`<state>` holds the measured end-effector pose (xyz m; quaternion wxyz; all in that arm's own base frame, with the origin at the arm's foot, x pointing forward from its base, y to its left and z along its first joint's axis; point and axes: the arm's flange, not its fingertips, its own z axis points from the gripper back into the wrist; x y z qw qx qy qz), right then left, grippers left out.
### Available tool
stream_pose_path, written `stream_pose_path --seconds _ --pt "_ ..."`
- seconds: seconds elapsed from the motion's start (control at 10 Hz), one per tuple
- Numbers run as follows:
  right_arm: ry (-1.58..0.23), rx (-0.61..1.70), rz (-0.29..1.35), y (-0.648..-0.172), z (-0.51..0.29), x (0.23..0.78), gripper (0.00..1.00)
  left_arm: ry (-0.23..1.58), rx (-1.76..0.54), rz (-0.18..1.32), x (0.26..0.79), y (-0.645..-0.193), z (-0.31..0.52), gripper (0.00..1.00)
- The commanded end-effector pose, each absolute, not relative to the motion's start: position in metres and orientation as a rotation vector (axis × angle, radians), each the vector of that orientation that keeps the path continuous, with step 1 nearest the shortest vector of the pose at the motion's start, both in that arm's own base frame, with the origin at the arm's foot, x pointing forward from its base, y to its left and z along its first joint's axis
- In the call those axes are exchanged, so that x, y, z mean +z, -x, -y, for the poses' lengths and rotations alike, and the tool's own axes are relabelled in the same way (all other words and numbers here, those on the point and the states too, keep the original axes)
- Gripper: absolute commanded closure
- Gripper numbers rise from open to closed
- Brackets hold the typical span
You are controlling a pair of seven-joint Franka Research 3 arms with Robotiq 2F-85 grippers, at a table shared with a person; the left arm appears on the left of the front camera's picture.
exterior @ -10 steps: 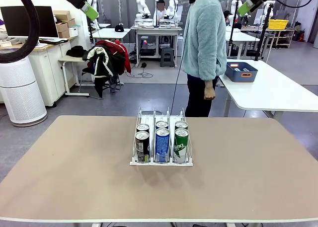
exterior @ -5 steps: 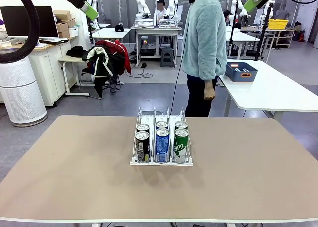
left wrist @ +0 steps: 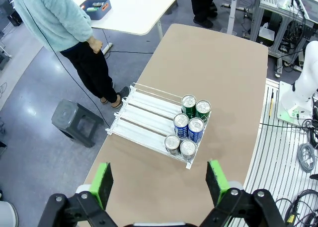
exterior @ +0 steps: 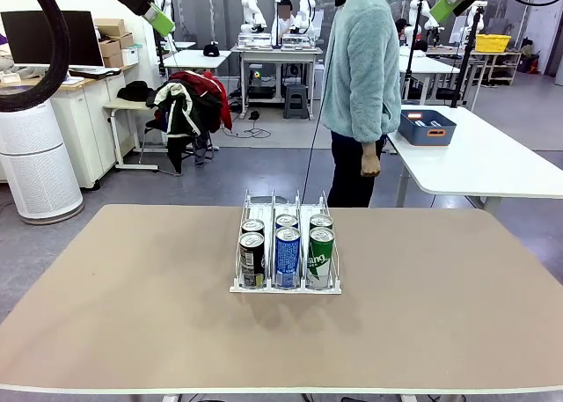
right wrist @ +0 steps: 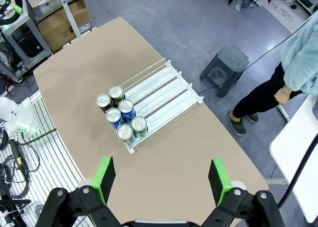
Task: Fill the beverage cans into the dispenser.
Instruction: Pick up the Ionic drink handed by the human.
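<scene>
Progress: the filling looked done or nearly so; six cans (exterior: 288, 258) stood in the dispenser (exterior: 286, 203), two to each of its three lanes.
Left to do: probably nothing, since every can in sight was already in a lane, though the rear stretch of each lane lay bare and could take more.
Dispenser: a white wire-framed rack in the middle of the bench (exterior: 132, 296), its low front lip toward the robot.
Cans: upright, silver tops up, crowded against the front lip and touching in pairs; a dark pair in the left lane, blue in the middle, green on the right.
Left fingers (left wrist: 103, 183): spread wide, holding nothing, high above the bench.
Right fingers (right wrist: 218, 181): likewise spread wide and empty, high above the bench.
Person (exterior: 362, 68): stood beyond the far edge of the bench, one hand hanging at the side, well apart from the rack.
</scene>
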<state>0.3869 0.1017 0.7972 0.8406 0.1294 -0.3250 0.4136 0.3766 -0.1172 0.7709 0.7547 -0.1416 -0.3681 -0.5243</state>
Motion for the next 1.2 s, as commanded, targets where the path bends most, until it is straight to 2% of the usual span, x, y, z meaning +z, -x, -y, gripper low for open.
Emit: stream_pose_path --seconds 0.0,1.1 --pt "-0.277 0.881 0.689 -0.3874 -0.1002 0.7964 0.0 0.31 -1.14 0.802 0.7707 -0.3771 0.116 0.0" --pt "-0.277 0.881 0.689 -0.3874 -0.1002 0.7964 0.0 0.31 -1.14 0.802 0.7707 -0.3771 0.116 0.0"
